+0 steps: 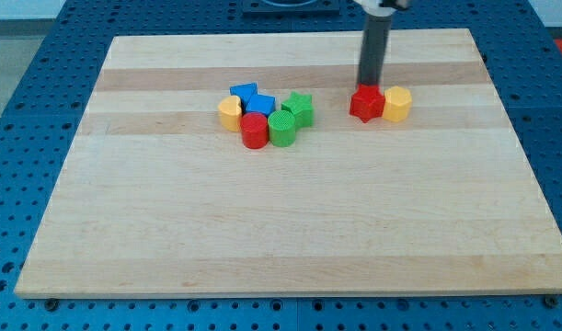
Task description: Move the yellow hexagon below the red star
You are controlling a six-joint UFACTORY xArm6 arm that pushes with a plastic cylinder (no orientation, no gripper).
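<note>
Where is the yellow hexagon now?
The yellow hexagon lies in the board's upper right part, touching the red star on the star's right side.

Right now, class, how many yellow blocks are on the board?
2: the yellow hexagon touching the red star's right, and a yellow block at the cluster's left end. None seem hidden.

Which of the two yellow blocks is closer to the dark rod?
The yellow hexagon at the view's right, touching the red star under my tip. The other yellow block sits in the left cluster.

Lab bench; wooden board [290, 230] on blue perforated table [23, 110]
</note>
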